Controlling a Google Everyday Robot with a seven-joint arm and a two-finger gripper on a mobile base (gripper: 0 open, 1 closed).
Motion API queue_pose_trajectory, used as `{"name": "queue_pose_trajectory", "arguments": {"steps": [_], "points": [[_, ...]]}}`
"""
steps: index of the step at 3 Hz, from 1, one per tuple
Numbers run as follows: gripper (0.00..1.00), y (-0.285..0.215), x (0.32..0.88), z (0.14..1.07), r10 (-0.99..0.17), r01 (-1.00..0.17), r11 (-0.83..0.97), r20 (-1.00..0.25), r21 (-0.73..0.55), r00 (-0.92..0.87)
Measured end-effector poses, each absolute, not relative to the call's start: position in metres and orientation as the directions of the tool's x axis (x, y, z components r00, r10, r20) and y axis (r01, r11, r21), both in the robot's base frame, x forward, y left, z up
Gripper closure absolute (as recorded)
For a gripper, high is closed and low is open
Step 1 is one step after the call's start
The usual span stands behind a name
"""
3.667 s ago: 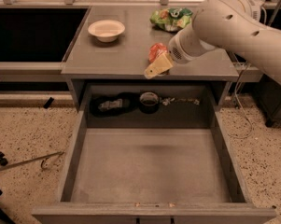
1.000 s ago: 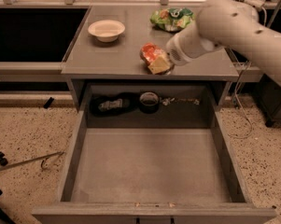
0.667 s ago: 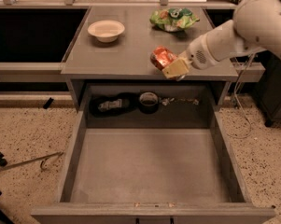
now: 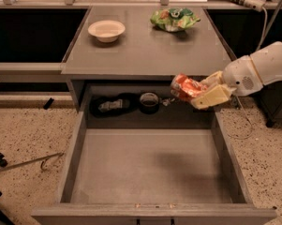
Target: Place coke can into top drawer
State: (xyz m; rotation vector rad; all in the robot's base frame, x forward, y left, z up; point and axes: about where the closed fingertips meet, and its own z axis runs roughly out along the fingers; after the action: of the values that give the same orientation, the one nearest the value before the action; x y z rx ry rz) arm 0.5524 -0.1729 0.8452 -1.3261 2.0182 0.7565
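Note:
The coke can [image 4: 186,86], red-orange with white markings and dented, is held in my gripper [image 4: 204,92], whose cream fingers are shut on it. It hangs in the air past the cabinet's front edge, above the back right part of the open top drawer [image 4: 150,165]. The drawer is pulled far out toward the camera and its flat grey bottom is bare. My white arm [image 4: 260,69] reaches in from the right.
On the grey cabinet top [image 4: 145,46] stand a cream bowl [image 4: 106,30] at the back left and a green-and-orange chip bag [image 4: 174,18] at the back right. Dark items [image 4: 126,103] lie in the recess behind the drawer. Speckled floor lies on both sides.
My gripper has carried the coke can off the cabinet top, moving right and toward the camera, down to over the drawer's back right part. The arm has drawn back to the right.

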Motion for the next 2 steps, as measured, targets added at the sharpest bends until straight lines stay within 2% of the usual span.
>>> {"name": "queue_pose_trajectory", "arguments": {"steps": [2], "points": [[1.00,-0.1720,0.5332,0.8401,-0.621,-0.947,0.275,-0.721,0.165,-0.306]]}}
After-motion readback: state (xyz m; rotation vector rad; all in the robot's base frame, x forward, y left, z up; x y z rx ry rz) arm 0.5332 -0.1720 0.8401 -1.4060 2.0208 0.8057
